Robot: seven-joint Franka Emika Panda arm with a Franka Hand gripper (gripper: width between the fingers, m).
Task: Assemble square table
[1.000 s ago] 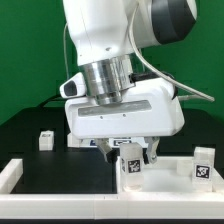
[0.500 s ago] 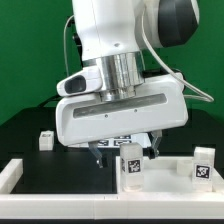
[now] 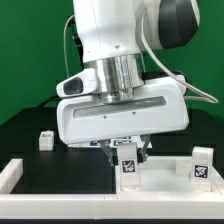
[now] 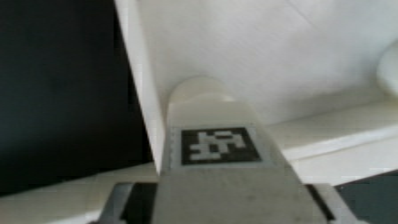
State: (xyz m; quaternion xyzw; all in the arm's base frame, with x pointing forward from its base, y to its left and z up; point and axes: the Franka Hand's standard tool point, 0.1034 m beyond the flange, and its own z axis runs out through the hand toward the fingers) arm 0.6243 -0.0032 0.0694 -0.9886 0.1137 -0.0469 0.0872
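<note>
A short white table leg (image 3: 129,168) with a black-and-white tag stands upright by the left edge of the flat white square panel (image 3: 172,174). My gripper (image 3: 128,155) reaches down over the leg, its fingers pressed against both sides, shut on it. In the wrist view the leg (image 4: 222,120) runs straight out from between the fingers of the gripper (image 4: 222,205), with the panel (image 4: 285,60) behind it. A second tagged leg (image 3: 203,163) stands at the panel's right side. A third leg (image 3: 45,140) lies on the black table at the exterior view's left.
The low white border wall (image 3: 15,172) runs along the front of the black table and turns up at the exterior view's left. A green backdrop closes the rear. The arm's wide white body hides the middle of the table.
The jaws have closed in from wide open onto the upright leg. Before that the arm shifted slightly to the exterior view's right and settled over it.
</note>
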